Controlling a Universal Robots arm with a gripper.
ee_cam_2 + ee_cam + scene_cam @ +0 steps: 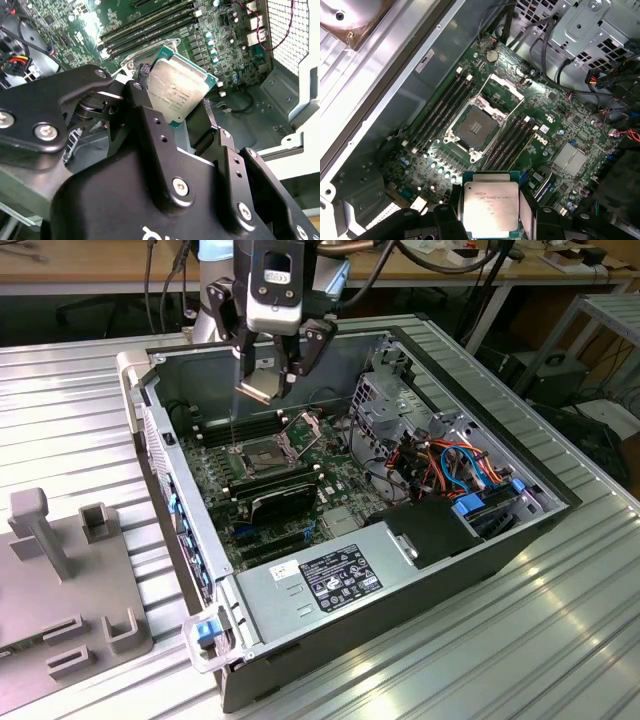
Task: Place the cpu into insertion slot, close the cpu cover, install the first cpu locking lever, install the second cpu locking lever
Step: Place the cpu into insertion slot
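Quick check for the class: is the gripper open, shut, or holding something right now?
Gripper: shut on the cpu, holding it in the air above the board.

The cpu (491,209), a small flat square chip with a silvery metal top plate and green rim, was clamped tilted in the gripper (174,107) jaws, above the board. The insertion slot (476,127), a dark square socket rimmed in silver metal, lay exposed. The cpu cover (504,92), a thin silver windowed frame, stood swung open beside the slot.
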